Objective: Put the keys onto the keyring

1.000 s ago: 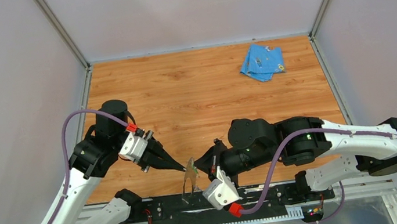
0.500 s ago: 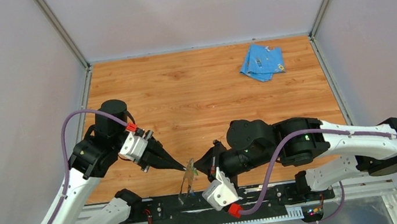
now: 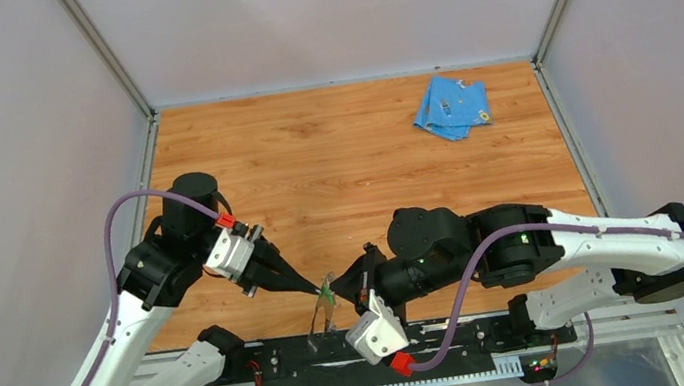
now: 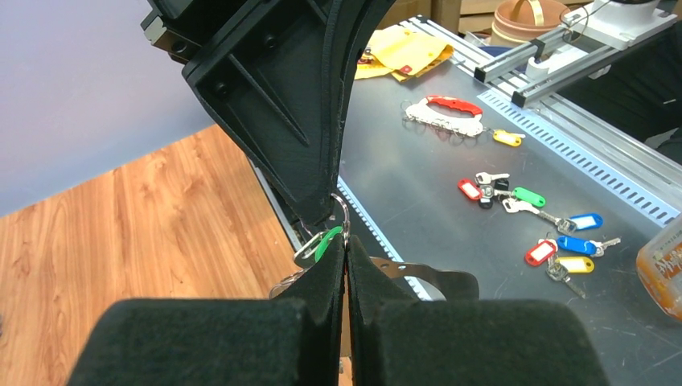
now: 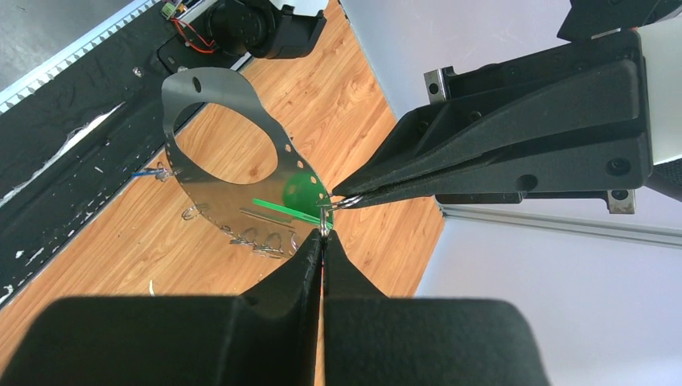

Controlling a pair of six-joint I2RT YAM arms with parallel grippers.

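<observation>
At the near left, the left gripper [image 3: 316, 289] has its jaws pressed together, tips at the green key [image 5: 299, 193]. The keyring [image 5: 229, 201] hangs tilted in the air just below, over the near edge of the surface [image 3: 335, 174]. The right gripper [image 3: 338, 291], jaws also together, pinches the same spot from the right; which holds what is unclear. A blue cloth [image 3: 450, 107] lies far right.

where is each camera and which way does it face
top external: above, behind the bases, looking down at the wooden table; both arms show
left wrist: on the left arm, looks along the shut left gripper at the right gripper
right wrist: on the right arm, looks along the shut right gripper at the keyring and left gripper
shared: both wrist views catch the green key at the tips
</observation>
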